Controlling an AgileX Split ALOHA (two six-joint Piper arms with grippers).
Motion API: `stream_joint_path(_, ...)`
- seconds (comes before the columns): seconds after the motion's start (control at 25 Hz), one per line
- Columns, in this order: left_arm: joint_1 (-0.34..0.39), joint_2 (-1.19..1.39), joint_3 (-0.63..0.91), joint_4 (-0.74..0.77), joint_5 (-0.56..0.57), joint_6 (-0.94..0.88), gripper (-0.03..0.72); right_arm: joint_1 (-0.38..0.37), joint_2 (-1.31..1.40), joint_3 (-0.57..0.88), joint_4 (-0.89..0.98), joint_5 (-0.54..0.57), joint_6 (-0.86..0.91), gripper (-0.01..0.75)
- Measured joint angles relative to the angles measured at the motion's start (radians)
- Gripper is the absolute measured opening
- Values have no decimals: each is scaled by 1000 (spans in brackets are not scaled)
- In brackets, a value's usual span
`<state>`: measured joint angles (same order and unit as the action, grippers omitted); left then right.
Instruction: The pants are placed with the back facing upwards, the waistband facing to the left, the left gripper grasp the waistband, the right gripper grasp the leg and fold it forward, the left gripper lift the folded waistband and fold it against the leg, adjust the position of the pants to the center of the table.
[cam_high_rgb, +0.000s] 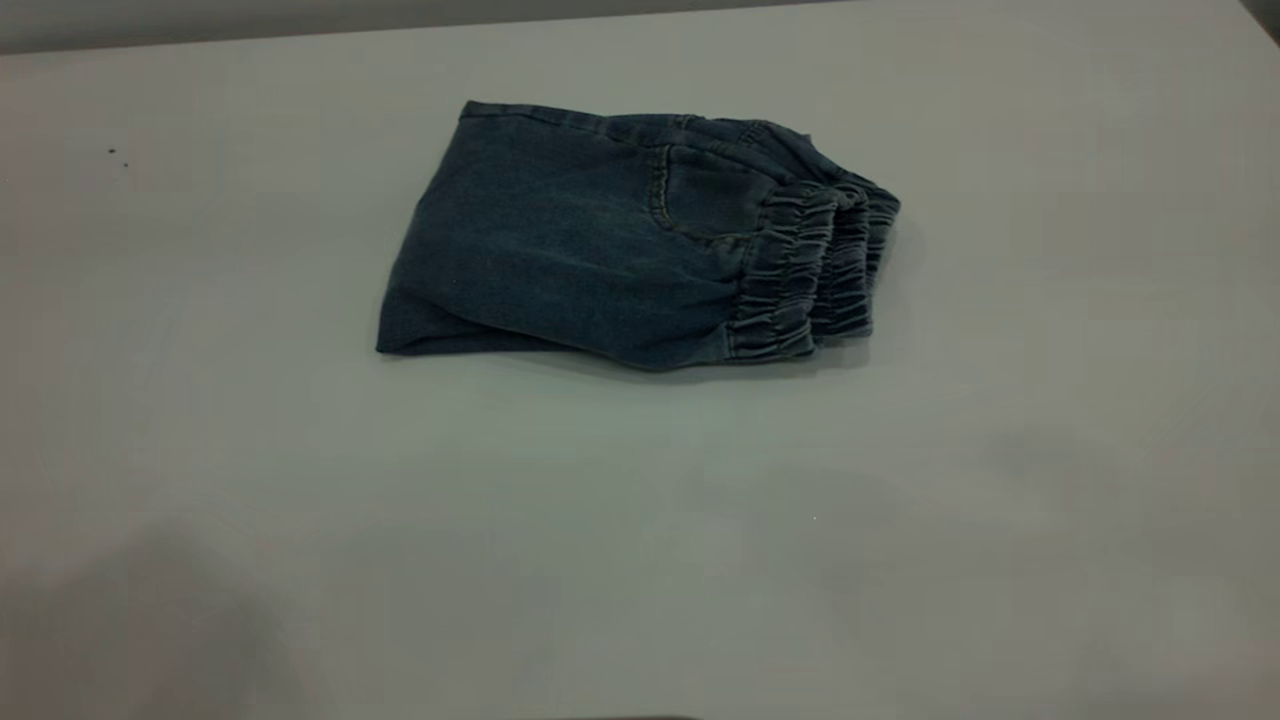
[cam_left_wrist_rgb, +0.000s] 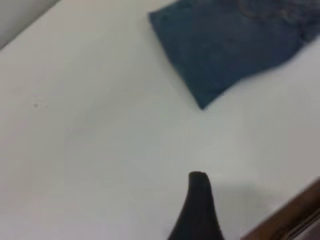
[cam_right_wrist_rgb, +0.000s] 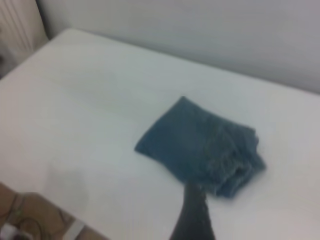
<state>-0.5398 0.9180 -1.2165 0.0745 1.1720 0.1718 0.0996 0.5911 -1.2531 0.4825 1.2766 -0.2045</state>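
In the exterior view the pants (cam_high_rgb: 610, 240) lie folded into a compact denim bundle, gathered elastic waistband (cam_high_rgb: 810, 270) stacked at its right, near the middle of the matte white bench (cam_high_rgb: 300, 500); I judge the folds done, with at most a centring nudge left. In the left wrist view only one dark fingertip of the left tool (cam_left_wrist_rgb: 197, 210) shows, well apart from the cloth, so whether it is released or clenched I cannot tell. The right wrist view likewise shows a single dark finger of the right tool (cam_right_wrist_rgb: 192, 215), state unclear, in front of the bundle's ruffled edge.

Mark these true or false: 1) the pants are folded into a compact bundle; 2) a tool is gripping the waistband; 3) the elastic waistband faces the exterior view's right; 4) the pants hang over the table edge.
1) True: the pants lie folded in layers.
2) False: neither tool touches them; only one finger of the left tool shows, away from the fabric.
3) True: the waistband is stacked at the right.
4) False: they lie wholly on the table.
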Motion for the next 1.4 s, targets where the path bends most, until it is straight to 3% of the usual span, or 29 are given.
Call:
stream_joint_path(0.4,0,-428,297,-87,0,13,545,0,-273,265,-55,0,3,495)
stream_joint_path(0.64,0,-473,435,-196,0,11,545,0,-400,393,-112,0,39,495)
stream_joint_path(1.04,0,-473,610,-205,0,11,545,0,-573,625,-274,0,63,495)
stream_joint_path(1.4,0,-473,689,-206,-4,10,545,0,-602,772,-308,-114,61,495)
